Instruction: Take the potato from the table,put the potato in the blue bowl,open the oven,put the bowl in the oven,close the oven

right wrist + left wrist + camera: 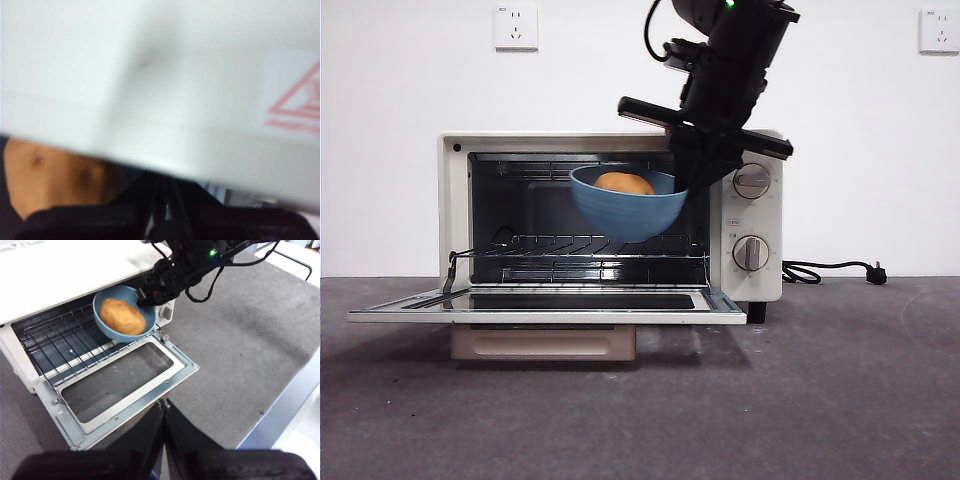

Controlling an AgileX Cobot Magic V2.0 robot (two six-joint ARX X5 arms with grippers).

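A: Centre of the front view, w/ the door dropped flat — that's the oven (610, 225). Where's the bowl?

B: Blue bowl (626, 207) hangs in the oven mouth, up off the wire rack (590, 245), tilted a bit. Potato (625, 183) sits inside it, top showing over the rim.

A: Which hand has it?

B: Right hand (692, 172). Comes down from the upper right of the front view, big & dark, clamped on the bowl's right rim, approx. in front of the upper knob (752, 181). Left wrist view has the same thing at upper centre: bowl (123, 313) over the rack, potato (122, 316) in it, black hand on the rim nearest the knobs.

A: Right wrist view any use?

B: Blurry. Orange-tan potato (55, 177) at lower left, pale oven top filling most of the frame, red warning triangle (300, 100) at the right edge.

A: Left hand?

B: Left hand (164, 404) is at the bottom centre of its own view, jaws pressed together, holding nothing, well back from the oven, above the open door (120, 385) & grey worktop (240, 355).

A: Anything else?

B: Black cord (830, 270) trails right of the oven on the worktop.
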